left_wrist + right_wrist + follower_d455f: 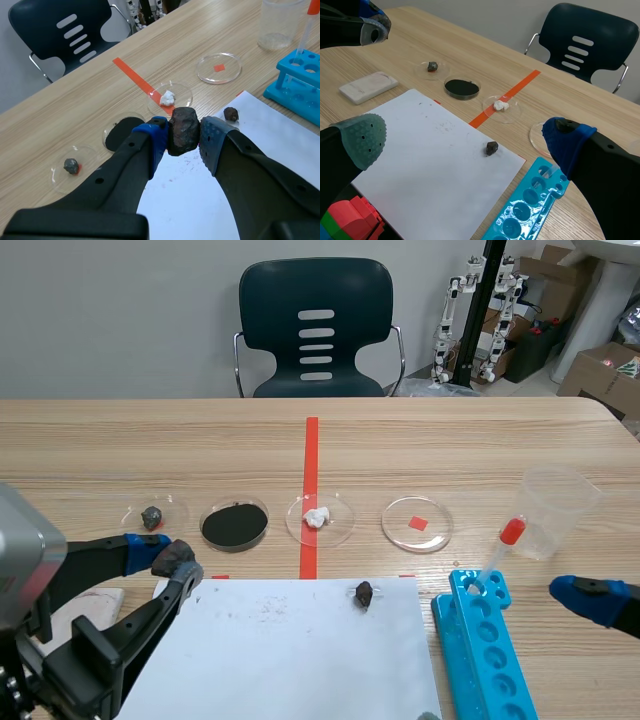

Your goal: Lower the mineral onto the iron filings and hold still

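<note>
The mineral (183,130) is a dark brown, rough lump with a faint reddish sheen. It is taller than it is wide and rounded at the top. The left gripper (184,136) is clamped on it, with one blue dotted pad pressed against each side. The stone's top and bottom stick out past the pads.

In the left wrist view the filings (119,136) lie ahead of the gripper. They form a flat black disc in a clear dish, partly hidden behind one finger. In the scene view the left gripper (172,558) sits off the far left corner of the paper (290,650). It is nearer the robot than the filings (234,525), and the mineral does not touch them.

The filings dish is second in a row of dishes across the desk (420,440). To one side of it is a dish with a small grey stone (152,516). To the other side are a dish with a white lump (318,517) and then a dish with a red square (417,523). A second small dark stone (364,592) rests on the far edge of the paper, well apart from the held mineral.

The right gripper (464,140) has its fingers wide apart and grips nothing. It sits over the near right part of the desk, beside the blue rack (480,650).
</note>
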Motion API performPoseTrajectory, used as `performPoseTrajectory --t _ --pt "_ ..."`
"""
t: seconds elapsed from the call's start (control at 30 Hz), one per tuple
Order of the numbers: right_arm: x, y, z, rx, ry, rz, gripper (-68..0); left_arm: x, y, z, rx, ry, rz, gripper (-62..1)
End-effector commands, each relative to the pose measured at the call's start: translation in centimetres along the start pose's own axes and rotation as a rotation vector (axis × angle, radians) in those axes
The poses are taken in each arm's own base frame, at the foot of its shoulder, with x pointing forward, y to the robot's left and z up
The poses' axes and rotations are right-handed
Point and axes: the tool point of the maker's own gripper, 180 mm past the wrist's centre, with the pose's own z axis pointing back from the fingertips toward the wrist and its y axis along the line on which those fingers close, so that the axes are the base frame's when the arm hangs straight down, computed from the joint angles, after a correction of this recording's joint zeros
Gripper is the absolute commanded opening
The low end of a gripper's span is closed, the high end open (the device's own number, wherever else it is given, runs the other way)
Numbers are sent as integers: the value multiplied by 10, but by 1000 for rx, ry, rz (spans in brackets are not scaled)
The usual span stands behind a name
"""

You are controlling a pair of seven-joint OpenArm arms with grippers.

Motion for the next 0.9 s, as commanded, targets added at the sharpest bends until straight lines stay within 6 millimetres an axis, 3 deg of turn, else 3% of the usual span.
performPoseTrajectory --t 0.0,0.7,0.87 --pt "8 -3 -2 -5 -33 1 4 12 0 -2 7 -43 12 -479" --pt "8 -3 -2 -5 -33 1 4 1 0 -2 7 17 14 -479" --pt "8 -3 -2 -5 -34 1 4 -8 8 -6 30 75 89 -479"
